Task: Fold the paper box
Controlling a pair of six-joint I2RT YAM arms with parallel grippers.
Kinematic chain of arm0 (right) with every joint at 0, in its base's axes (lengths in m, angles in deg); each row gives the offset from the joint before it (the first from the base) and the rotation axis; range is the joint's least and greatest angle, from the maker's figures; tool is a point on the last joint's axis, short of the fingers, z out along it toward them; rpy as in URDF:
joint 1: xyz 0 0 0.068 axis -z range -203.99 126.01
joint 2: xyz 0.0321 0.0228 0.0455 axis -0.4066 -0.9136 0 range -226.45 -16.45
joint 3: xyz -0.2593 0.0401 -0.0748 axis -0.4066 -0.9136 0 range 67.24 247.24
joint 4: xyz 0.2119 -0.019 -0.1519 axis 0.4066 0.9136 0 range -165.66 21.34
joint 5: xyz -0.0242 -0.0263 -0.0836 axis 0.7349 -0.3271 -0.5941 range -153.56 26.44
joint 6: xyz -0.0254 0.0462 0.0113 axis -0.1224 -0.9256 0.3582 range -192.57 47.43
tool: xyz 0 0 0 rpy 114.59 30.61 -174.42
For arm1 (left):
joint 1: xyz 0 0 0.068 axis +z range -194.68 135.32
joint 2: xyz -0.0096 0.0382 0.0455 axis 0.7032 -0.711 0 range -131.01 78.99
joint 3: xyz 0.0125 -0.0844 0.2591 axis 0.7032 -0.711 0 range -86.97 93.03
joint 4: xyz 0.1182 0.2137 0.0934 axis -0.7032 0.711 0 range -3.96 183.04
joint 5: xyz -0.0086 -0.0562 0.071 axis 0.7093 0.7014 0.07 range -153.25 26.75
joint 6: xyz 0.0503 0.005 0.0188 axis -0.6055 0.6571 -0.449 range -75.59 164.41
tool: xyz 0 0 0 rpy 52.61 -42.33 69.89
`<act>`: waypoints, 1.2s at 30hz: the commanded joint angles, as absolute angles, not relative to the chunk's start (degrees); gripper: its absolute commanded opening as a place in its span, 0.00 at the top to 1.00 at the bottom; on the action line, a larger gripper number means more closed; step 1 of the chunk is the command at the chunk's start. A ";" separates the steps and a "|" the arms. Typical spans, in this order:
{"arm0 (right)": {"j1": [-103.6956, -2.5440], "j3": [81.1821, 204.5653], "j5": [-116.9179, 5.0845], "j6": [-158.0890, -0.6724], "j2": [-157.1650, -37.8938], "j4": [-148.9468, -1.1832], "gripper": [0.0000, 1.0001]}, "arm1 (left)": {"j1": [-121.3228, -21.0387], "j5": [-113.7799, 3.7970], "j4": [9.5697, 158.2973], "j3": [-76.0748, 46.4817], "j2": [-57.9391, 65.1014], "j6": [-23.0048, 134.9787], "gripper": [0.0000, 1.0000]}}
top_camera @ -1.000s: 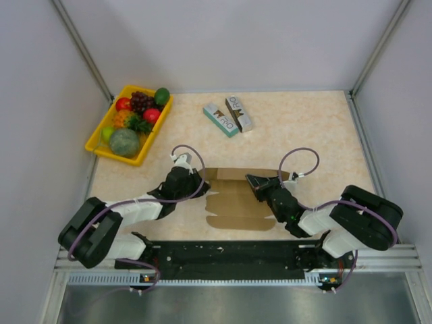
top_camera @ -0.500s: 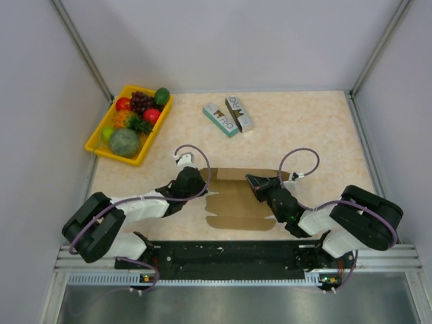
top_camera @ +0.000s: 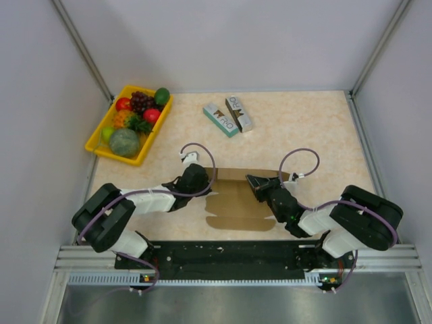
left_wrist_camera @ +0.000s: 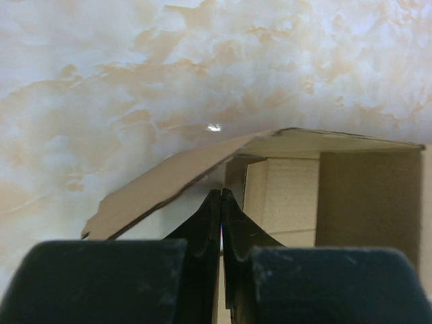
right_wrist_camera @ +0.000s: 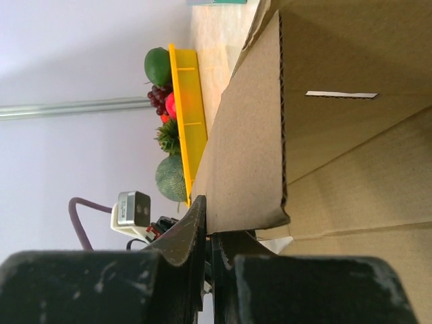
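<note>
Paper box (top_camera: 237, 206), a flat die-cut sheet of plain brown cardboard, lies on the marbled beige tabletop (top_camera: 324, 135), to the right of the yellow plastic fruit tray (top_camera: 115, 156) and nearer the arm bases than that tray. Most of its panels lie flat.

1. Left gripper (left_wrist_camera: 221, 194): positioned between the tray and the sheet, at the sheet edge that faces the tray. The jaws are pressed together and no cardboard shows between them. The tips meet the edge of a side flap, which is tilted up off the tabletop.
2. Sheet centre: creased panels and one slot are visible; the back wall stands upright.
3. Right gripper (right_wrist_camera: 212, 233): positioned over the middle of the sheet, at its back wall. The jaws are narrow and appear to pinch the lower corner of a raised flap.

Step in hand, as judged: working the left side flap with the left gripper while the right gripper holds the box still. The fold is at an early stage.

Next move, as judged: fold the left flap in with the left arm while the right arm keeps still so the sheet does not slide toward or away from the tray. The left flap is only propped, not clamped, so it may slip off the tips; a pinch grip is advisable before lifting further.
</note>
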State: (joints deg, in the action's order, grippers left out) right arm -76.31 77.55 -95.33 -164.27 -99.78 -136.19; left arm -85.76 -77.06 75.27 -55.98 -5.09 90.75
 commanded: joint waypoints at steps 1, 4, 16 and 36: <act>-76.29 79.19 -94.76 -164.06 -99.94 -135.78 0.99 | -87.22 -74.68 70.31 -55.24 -3.90 89.50 0.97; -76.29 79.28 -94.76 -164.15 -100.21 -135.95 0.99 | -87.66 -73.45 67.94 -55.59 -3.02 89.14 0.97; -76.29 78.32 -94.93 -164.76 -99.86 -136.13 0.99 | -87.66 -67.82 61.16 -58.22 -5.92 90.90 0.95; -76.20 78.23 -95.46 -165.64 -99.24 -135.16 0.99 | -87.75 -69.13 51.65 -65.43 -12.87 95.56 0.98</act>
State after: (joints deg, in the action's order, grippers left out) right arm -76.31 77.52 -96.59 -165.86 -99.80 -135.87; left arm -87.36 -67.37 48.41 -62.69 -12.65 94.34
